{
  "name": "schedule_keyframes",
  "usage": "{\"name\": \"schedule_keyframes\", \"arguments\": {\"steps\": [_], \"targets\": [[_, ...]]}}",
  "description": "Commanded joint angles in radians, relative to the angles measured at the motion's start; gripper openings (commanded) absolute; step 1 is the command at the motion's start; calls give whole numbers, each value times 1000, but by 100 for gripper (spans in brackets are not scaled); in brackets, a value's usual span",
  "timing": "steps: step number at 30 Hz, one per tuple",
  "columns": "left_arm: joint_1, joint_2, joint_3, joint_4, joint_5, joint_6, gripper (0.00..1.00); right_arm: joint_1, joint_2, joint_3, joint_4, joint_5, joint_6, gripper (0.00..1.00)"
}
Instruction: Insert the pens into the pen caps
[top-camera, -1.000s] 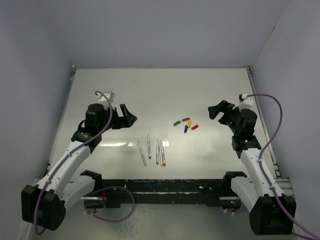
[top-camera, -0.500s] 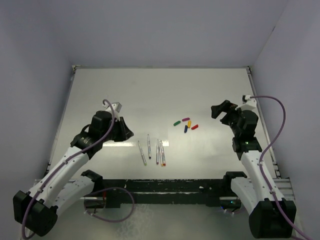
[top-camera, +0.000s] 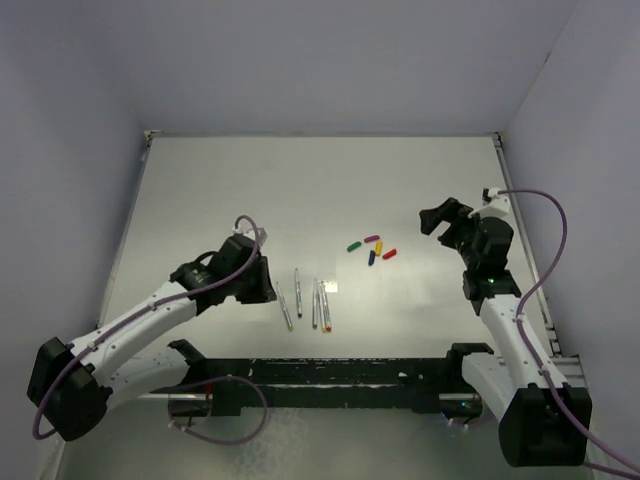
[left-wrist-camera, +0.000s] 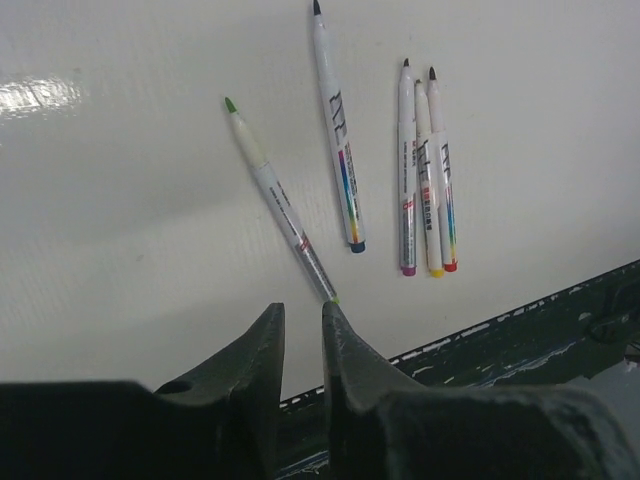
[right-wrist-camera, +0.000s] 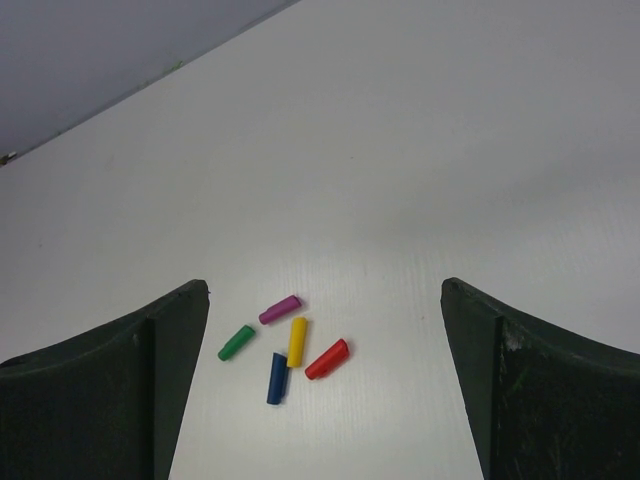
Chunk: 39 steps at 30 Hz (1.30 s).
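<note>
Several white-grey pens lie near the table's front edge: a green-tipped pen (top-camera: 284, 305) (left-wrist-camera: 280, 205) at an angle, a blue-ended pen (top-camera: 298, 292) (left-wrist-camera: 337, 130), and three pens close together (top-camera: 320, 305) (left-wrist-camera: 425, 175). My left gripper (top-camera: 266, 287) (left-wrist-camera: 300, 312) hovers just left of them, its tips close to the green pen's rear end, jaws a narrow gap apart with nothing between. The pen caps lie in a cluster: green (right-wrist-camera: 237, 342), purple (right-wrist-camera: 280, 309), yellow (right-wrist-camera: 297, 341), blue (right-wrist-camera: 277, 378), red (right-wrist-camera: 327, 359) (top-camera: 389, 254). My right gripper (top-camera: 440, 218) (right-wrist-camera: 325, 288) stands wide open to their right, off the table.
A black rail (top-camera: 330, 370) (left-wrist-camera: 560, 320) runs along the table's near edge, just in front of the pens. Pale walls close in the table on the left, back and right. Purple cables (top-camera: 545, 270) loop off both arms.
My left arm has swung down and right to the pens, and its jaws have gone from wide open to a narrow gap. The right arm has hardly moved.
</note>
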Motion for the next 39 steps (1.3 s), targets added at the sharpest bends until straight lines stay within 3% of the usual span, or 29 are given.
{"name": "schedule_keyframes", "arguments": {"steps": [1, 7, 10, 20, 39], "targets": [[-118, 86, 36, 33, -95, -98, 29, 0, 11, 42, 60, -13, -4, 100], [-189, 229, 100, 32, -173, -109, 48, 0, -7, 37, 33, -15, -25, 100], [-189, 260, 110, 38, -207, -107, 52, 0, -16, 32, 13, -25, -32, 100], [-189, 392, 119, 105, -245, -93, 54, 0, -17, 37, -3, -55, -38, 100], [-189, 491, 154, 11, -279, -94, 53, 0, 25, 53, 34, -65, -46, 100]]}}
